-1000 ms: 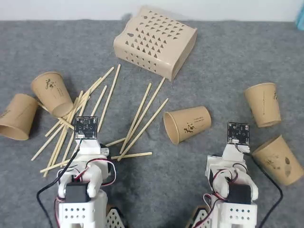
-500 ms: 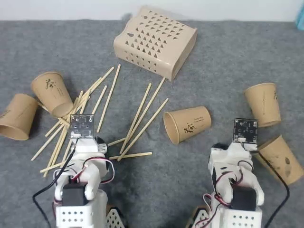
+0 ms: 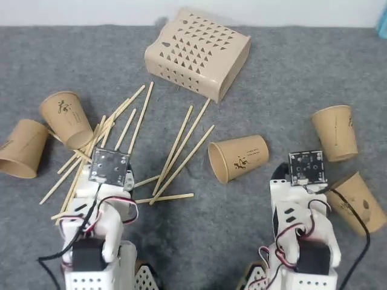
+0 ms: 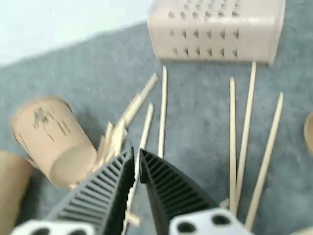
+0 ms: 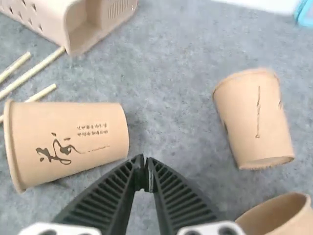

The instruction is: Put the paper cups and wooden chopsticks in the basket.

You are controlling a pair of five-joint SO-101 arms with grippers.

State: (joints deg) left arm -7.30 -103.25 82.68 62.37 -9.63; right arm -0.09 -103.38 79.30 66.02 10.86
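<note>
1. The basket [image 3: 198,52] lies tipped over on the tabletop [image 3: 290,78].
2. Chopsticks [image 3: 139,130] and toppled paper cups [image 3: 239,158] lie scattered on the arms' side of the basket.
3. Left pincer [image 4: 136,155] and right pincer [image 5: 145,171]: both closed, empty.

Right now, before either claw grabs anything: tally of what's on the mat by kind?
paper cups: 5
basket: 1
wooden chopsticks: at least 10; the left pile overlaps too much for an exact count
Total: at least 16
</note>
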